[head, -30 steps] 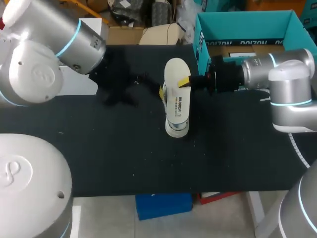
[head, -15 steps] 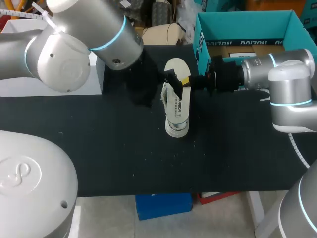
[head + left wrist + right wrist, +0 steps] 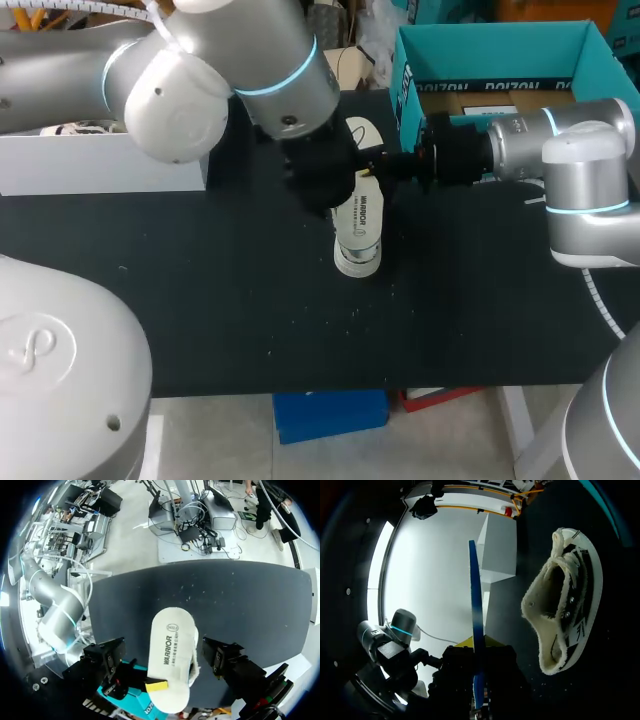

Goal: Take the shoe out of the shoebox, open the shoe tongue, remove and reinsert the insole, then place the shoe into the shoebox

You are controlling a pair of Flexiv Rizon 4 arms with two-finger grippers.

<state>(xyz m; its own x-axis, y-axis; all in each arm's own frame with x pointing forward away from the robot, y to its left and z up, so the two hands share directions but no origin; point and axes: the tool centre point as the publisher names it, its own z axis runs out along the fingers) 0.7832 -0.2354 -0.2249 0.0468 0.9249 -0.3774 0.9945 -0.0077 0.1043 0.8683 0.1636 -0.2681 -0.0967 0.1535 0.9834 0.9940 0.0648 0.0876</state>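
My right gripper (image 3: 378, 168) comes in from the right, shut on the edge of the white printed insole (image 3: 362, 215), holding it flat well above the black table. In the right wrist view the insole (image 3: 475, 630) shows as a thin blue strip rising from that gripper (image 3: 479, 680). The white fleece-lined shoe (image 3: 565, 600) stands upright below it. My left gripper (image 3: 330, 185) hangs over both, open, so the shoe is mostly hidden from the head view. In the left wrist view its fingers (image 3: 107, 655) stand wide on either side of the insole (image 3: 170, 645) and the shoe's fleece edge (image 3: 194, 664).
The open teal shoebox (image 3: 500, 40) stands at the back right, just behind my right arm, and it shows in the left wrist view (image 3: 131, 700). A white box (image 3: 100, 160) sits at the table's left. The black table top (image 3: 250, 300) runs bare toward the front.
My left arm has swung in from the far left to above the shoe and insole, covering part of them. My right arm and the insole have stayed where they were.
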